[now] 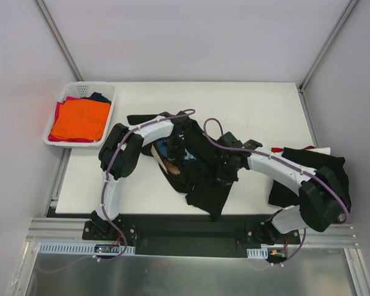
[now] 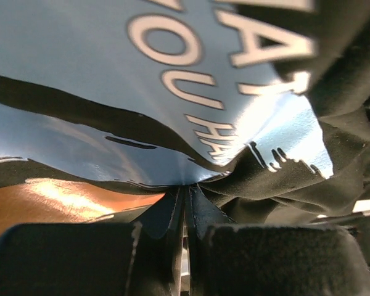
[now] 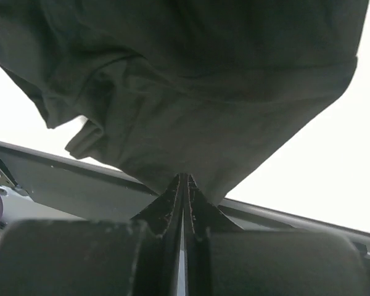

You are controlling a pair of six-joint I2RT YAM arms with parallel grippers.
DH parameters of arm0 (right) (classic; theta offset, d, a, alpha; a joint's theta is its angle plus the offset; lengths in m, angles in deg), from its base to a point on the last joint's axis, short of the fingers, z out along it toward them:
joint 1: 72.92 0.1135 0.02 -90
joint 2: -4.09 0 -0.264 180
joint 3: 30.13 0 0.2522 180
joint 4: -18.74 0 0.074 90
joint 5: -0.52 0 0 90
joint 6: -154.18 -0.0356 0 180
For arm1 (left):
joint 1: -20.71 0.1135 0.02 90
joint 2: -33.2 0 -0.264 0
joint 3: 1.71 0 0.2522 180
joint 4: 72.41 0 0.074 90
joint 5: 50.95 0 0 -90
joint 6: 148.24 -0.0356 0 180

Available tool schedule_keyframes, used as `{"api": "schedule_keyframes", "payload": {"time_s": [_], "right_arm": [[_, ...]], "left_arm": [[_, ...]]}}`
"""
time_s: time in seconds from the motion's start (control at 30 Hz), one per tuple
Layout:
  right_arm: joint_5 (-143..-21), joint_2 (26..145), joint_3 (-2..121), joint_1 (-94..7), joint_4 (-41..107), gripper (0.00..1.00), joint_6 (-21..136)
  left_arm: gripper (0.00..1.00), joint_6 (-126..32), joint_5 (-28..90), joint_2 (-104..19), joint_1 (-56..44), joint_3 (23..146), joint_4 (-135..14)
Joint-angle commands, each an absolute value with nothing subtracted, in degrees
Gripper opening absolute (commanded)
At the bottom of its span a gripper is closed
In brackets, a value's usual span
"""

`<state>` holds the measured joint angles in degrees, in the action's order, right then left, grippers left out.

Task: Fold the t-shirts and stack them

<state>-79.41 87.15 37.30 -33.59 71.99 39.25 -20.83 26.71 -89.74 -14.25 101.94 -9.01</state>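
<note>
A black t-shirt (image 1: pixel 200 182) with a blue and tan print and white text lies bunched at the middle of the table, partly lifted between the two arms. My left gripper (image 1: pixel 172 150) is shut on it at the printed part; in the left wrist view the blue print (image 2: pixel 111 80) fans out from the closed jaws of that gripper (image 2: pixel 186 192). My right gripper (image 1: pixel 227 171) is shut on the plain black side; in the right wrist view the dark cloth (image 3: pixel 185 80) hangs from its closed tips (image 3: pixel 184 180). More black t-shirts (image 1: pixel 308 169) lie at the right edge, under the right arm.
A white lattice basket (image 1: pixel 98 86) at the back left holds an orange shirt (image 1: pixel 80 120) over red and navy ones. The white table (image 1: pixel 246 105) ends near the arms at a dark rail (image 1: pixel 191 237). Grey walls stand around it.
</note>
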Motion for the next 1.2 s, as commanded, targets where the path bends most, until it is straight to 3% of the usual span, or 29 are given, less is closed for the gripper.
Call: {"api": "schedule_keyframes", "payload": {"time_s": [0.0,0.1,0.2,0.23,0.33,0.37,0.47,0.5,0.53,0.6,0.73,0.83,1.17], "right_arm": [[-81.7,83.4,37.4,-33.2,75.8,0.01,38.4],[-81.6,83.6,37.4,-33.3,75.9,0.01,38.7],[-81.0,84.5,39.2,-33.1,75.8,0.14,39.0],[-80.8,85.3,39.8,-33.0,75.8,0.24,39.1],[-80.2,87.1,42.3,-32.1,76.1,0.35,39.4],[-80.0,87.6,43.2,-31.9,76.2,0.36,39.5],[-79.7,88.5,44.1,-30.8,76.1,0.38,39.2],[-79.7,88.6,44.3,-30.6,76.1,0.38,39.1],[-79.6,88.9,44.4,-30.0,75.9,0.38,39.1],[-79.5,89.5,44.5,-29.6,75.5,0.38,39.0],[-79.5,90.5,44.9,-27.5,74.3,0.48,38.2],[-79.7,91.1,45.5,-25.6,73.0,0.55,37.2],[-81.5,97.4,50.4,-18.1,70.2,0.57,34.1]], "left_arm": [[0.0,-17.7,29.0,-92.6,-17.3,94.2,-11.9],[0.0,-17.5,29.7,-91.2,-17.3,92.7,-11.8],[0.03,-17.5,31.0,-88.5,-17.3,92.8,-11.7],[0.07,-17.3,31.6,-87.5,-17.3,93.8,-11.4],[0.35,-16.2,33.6,-82.8,-17.3,96.2,-9.5],[0.52,-15.9,34.4,-80.4,-17.3,97.0,-8.1],[0.78,-14.0,36.1,-75.4,-17.3,100.0,-5.5],[0.94,-13.1,36.7,-74.3,-17.3,101.3,-4.9],[0.99,-12.7,37.1,-72.3,-17.4,102.0,-4.2],[0.99,-11.9,37.9,-70.7,-17.5,103.7,-2.3],[0.99,-11.6,38.8,-67.4,-17.5,103.9,0.8],[0.89,-11.1,40.9,-64.6,-17.4,99.4,1.6],[0.9,-3.8,46.2,-45.9,-11.8,79.5,2.5]]}}
